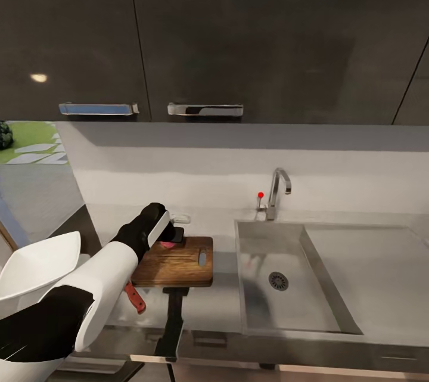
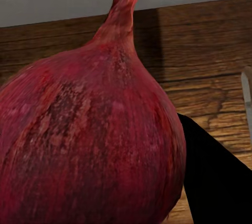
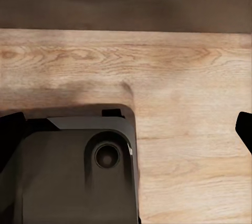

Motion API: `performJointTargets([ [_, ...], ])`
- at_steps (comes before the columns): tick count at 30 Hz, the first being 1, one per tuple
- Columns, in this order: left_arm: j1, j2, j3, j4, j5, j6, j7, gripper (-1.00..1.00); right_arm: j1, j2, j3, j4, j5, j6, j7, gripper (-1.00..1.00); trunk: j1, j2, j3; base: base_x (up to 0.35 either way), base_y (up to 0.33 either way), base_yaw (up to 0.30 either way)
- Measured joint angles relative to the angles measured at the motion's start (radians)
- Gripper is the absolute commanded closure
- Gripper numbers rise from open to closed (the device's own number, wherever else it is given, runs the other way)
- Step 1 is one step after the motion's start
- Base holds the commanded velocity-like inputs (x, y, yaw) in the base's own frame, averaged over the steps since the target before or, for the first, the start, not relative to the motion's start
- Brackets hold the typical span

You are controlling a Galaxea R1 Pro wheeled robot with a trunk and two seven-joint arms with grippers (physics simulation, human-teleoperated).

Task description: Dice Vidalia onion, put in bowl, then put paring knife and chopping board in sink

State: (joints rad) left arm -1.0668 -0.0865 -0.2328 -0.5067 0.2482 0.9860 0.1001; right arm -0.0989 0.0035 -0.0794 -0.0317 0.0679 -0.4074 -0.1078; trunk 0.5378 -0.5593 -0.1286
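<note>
The onion (image 2: 89, 124) has been taken out of the sink (image 1: 298, 278), whose basin lies bare around the drain. It is seen at the far edge of the chopping board (image 1: 176, 263), about twelve o'clock from the board's middle, at the tip of the left jaws (image 1: 171, 238). In the left wrist view it appears as a dark red bulb with its stalk up, the wood grain of the board behind it and a dark finger (image 2: 220, 187) just beside it. Whether the bulb rests on the board or is held just above it cannot be told, nor whether the jaws are pinching it or spread around it.

Dicing is judged not yet begun: the onion is whole. The knife (image 1: 134, 297), red-handled, lies on the surface at seven o'clock from the board, partly hidden by the forearm. The bowl (image 1: 36, 266) stands at nine o'clock, near the left edge. Cutting, filling the bowl and putting knife and board into the sink are all left.

The left arm is stretched forward over the surface, wrist angled down to the board. The state of the right jaws cannot be told.
</note>
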Motion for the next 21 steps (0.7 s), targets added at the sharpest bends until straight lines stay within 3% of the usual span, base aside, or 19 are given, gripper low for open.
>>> performJointTargets([
  [21, 0.000, 0.002, 0.000, 0.013, 0.000, 0.000, -0.001, 1.00, 0.000, 0.001, 0.000, 0.000, 0.000, 0.001, 0.000, -1.00, 0.000, 0.000, -0.005, 0.001, 0.000, 0.000],
])
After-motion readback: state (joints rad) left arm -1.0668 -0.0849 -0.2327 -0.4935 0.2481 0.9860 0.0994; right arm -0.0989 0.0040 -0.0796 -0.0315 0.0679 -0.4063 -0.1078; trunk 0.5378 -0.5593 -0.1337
